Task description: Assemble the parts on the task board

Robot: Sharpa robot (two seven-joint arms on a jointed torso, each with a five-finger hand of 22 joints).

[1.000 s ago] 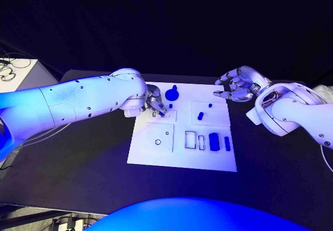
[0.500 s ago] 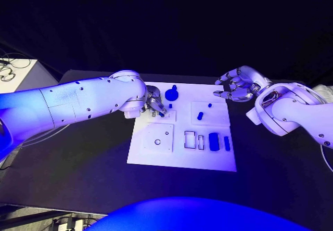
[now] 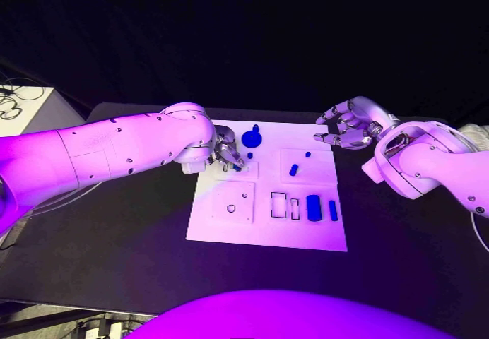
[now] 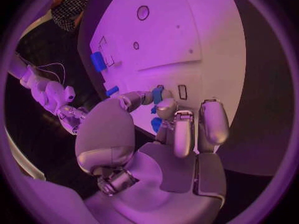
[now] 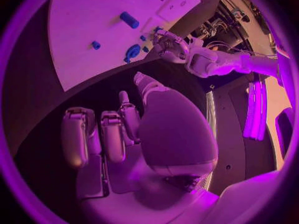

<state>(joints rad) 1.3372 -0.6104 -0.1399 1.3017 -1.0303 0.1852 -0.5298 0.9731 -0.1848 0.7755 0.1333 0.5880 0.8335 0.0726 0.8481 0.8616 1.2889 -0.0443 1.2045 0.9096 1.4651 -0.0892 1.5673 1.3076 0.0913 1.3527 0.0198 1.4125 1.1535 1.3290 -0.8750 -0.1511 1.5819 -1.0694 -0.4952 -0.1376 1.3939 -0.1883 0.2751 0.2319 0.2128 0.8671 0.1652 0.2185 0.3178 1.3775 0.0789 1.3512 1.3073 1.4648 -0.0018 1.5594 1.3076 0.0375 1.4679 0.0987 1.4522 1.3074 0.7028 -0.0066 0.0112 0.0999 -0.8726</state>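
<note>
Change: almost nothing vs 1 s ago; left hand stays at the same spot on the board's far-left part, right hand stays put off the board's far-right corner, parts unmoved.
Left hand: low over the white board, fingers curled down together around a small blue piece; wrist view shows fingertips touching it, so it pinches that piece. Tips sit just beside a small rectangular slot.
Right hand: above the desk just off the board's far-right corner, fingers bent in loosely, apart, nothing in them; not touching the board.
Board: middle of desk, flat, w/ outlined recesses.
Round blue part: near board's far edge, just beside left hand.
Short blue peg: lies centre-right, in a square outline.
Tiny blue piece: just beyond the peg.
Blue block & thin blue bar: side by side near board's right edge, next to two empty rectangular slots.
Round hole: in square plate, left-near part of board.
</note>
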